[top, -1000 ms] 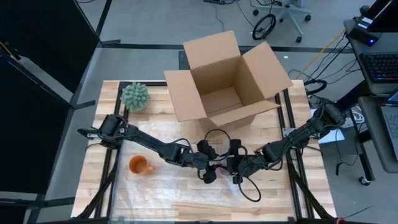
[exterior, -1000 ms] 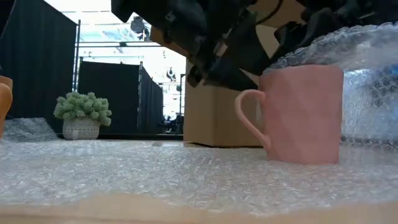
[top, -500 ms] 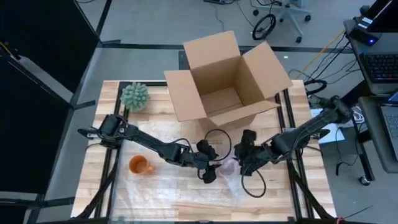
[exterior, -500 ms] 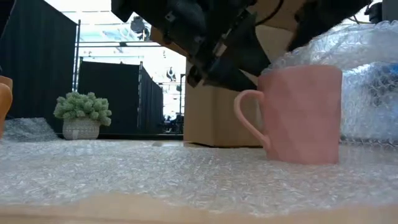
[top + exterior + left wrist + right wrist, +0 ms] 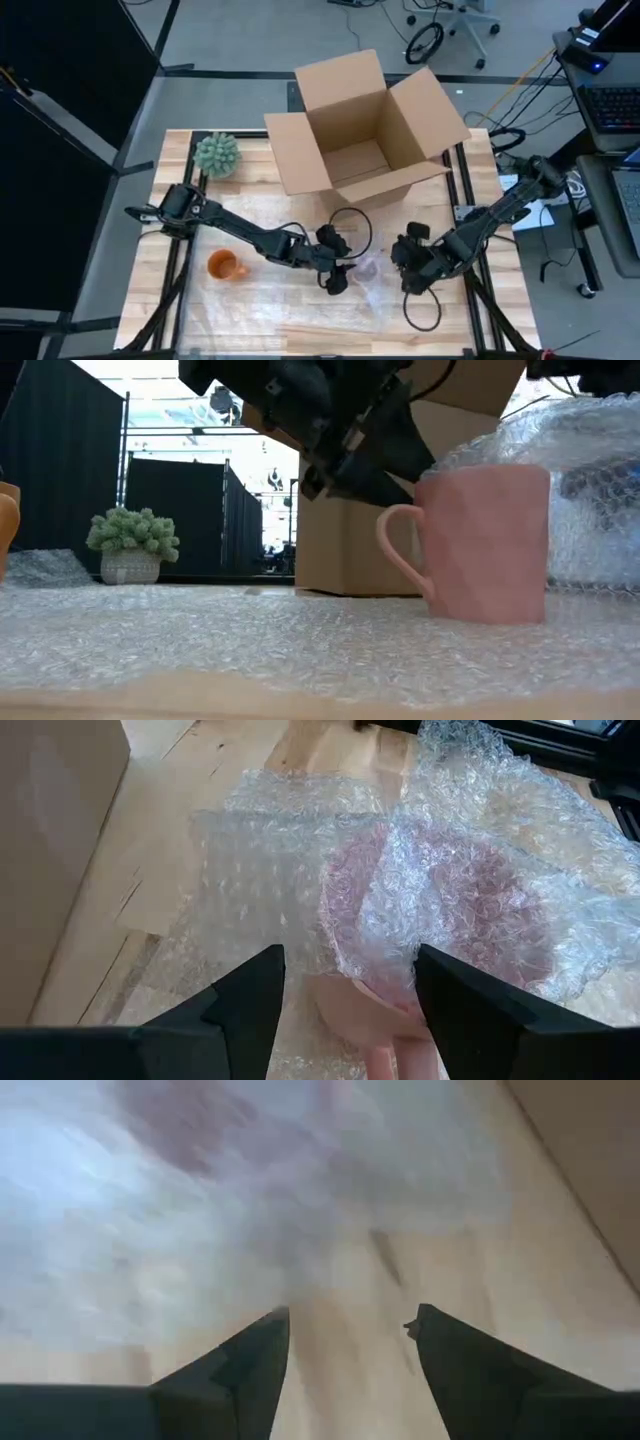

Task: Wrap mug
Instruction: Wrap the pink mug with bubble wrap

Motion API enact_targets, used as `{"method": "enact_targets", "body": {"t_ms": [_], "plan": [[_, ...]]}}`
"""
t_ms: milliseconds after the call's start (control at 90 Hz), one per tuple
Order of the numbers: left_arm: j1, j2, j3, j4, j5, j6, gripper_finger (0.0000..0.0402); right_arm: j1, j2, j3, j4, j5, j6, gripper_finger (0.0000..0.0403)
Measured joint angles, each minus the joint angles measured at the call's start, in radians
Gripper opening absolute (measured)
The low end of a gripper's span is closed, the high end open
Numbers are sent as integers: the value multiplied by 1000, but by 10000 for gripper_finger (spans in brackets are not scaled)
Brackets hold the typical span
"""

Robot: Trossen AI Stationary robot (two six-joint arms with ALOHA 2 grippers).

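Note:
A pink mug (image 5: pixel 485 545) stands upright on a bubble wrap sheet (image 5: pixel 300 645) at the table's middle, its handle (image 5: pixel 398 555) toward my left arm. A flap of the bubble wrap (image 5: pixel 470 870) is draped over the mug's top (image 5: pixel 440 920). My left gripper (image 5: pixel 345 985) hangs open just above the mug's handle side, a finger on either side. To the right of the mug (image 5: pixel 368 268), my right gripper (image 5: pixel 408 270) is open over wrap and bare wood (image 5: pixel 347 1325).
An open cardboard box (image 5: pixel 365 125) stands at the far middle, close behind the mug. An orange mug (image 5: pixel 225 265) sits on the wrap's left part, and a small potted plant (image 5: pixel 217 155) at the far left. Bare wood lies along the near edge.
My right gripper has drawn back from over the mug, beside my left gripper, toward the table's right edge. The wrap flap has stayed draped over the mug, which has not moved.

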Motion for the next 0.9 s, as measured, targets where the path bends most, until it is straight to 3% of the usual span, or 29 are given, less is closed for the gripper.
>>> {"method": "enact_targets", "body": {"t_ms": [156, 378, 711, 900], "plan": [[0, 1, 0, 8, 0, 0, 207, -49, 13, 2, 166, 30, -81, 201], [0, 1, 0, 10, 0, 0, 207, -138, 63, 2, 253, 21, -185, 201], [0, 1, 0, 11, 0, -1, 207, -243, 168, 21, 292, -176, -194, 201], [0, 1, 0, 13, -1, -1, 207, -284, 243, 33, 276, -211, -178, 201]]}}
